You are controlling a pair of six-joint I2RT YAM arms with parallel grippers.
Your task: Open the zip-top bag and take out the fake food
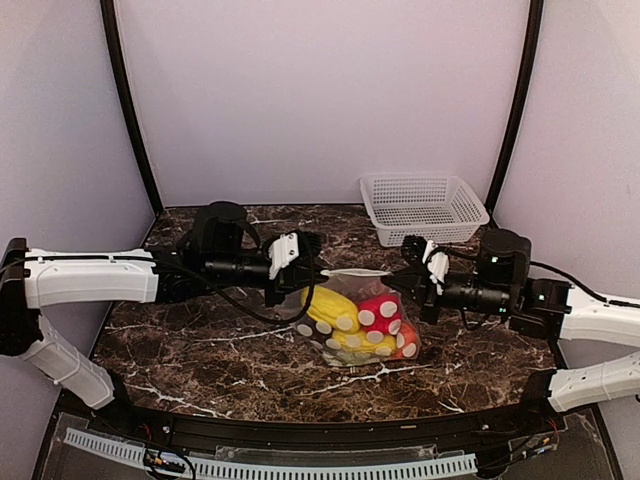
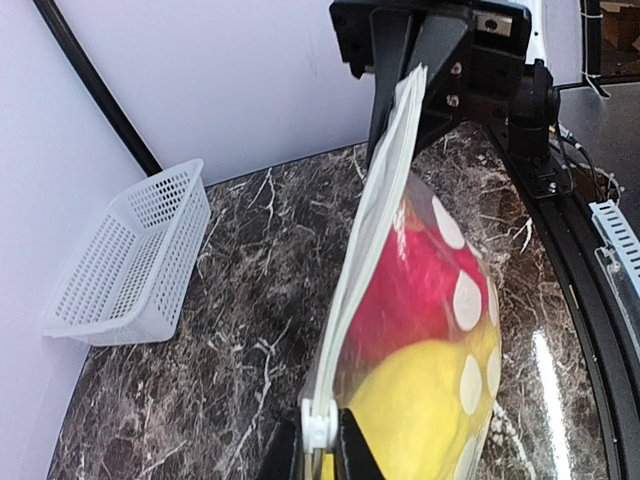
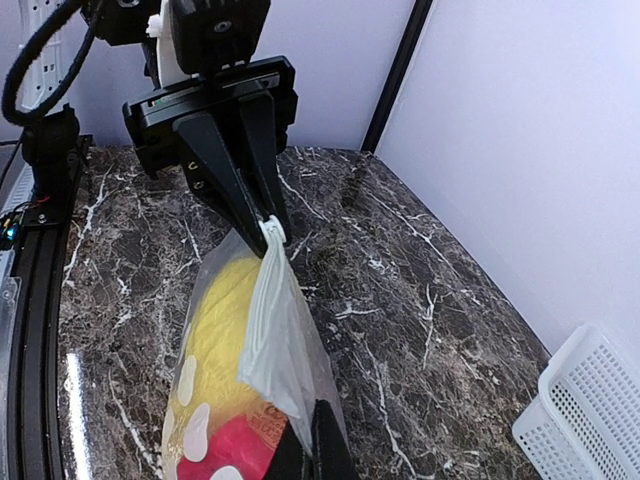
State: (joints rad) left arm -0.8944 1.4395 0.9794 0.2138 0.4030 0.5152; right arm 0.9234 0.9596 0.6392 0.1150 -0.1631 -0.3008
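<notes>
The left claw (image 1: 305,268) pinches the white tab (image 3: 272,232) of the zip-top bag (image 1: 350,320) — the right claw (image 1: 408,272) is shut tight on its other end. The bag hangs between them, fake food (image 1: 335,308) inside. Next job — slide the tab along.

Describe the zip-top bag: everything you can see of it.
The zip-top bag is a clear, floppy plastic pouch printed with pale dots, with a white zip strip and slider along its top. It hangs stretched between the arms: the left gripper pinches the slider end, the right gripper the other corner. The zip looks shut. Yellow, red, orange and dark fake food bulges inside. Whether its bottom touches the marble table is unclear.
</notes>
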